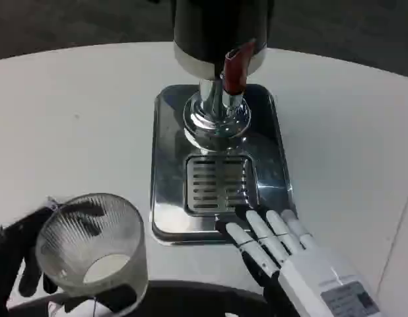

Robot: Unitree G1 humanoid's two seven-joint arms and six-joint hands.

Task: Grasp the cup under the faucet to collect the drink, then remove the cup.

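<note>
A clear ribbed plastic cup (95, 247) stands at the lower left of the head view, off the tray's left side, with nothing in it. My left hand (19, 254), dark fingers showing, wraps around the cup's left side and holds it. The dispenser (217, 39) rises at the top centre with a red tap lever (235, 69) above its chrome faucet (217, 115). Under the faucet lies the steel drip tray (171, 139) with a slotted grate (218, 185). My right hand (283, 254) hovers at the tray's front right corner, fingers straight and holding nothing.
The round white table (72, 112) spreads to the left and right of the tray. Its dark front edge (191, 290) curves between my two hands. Dark floor shows beyond the table's far rim.
</note>
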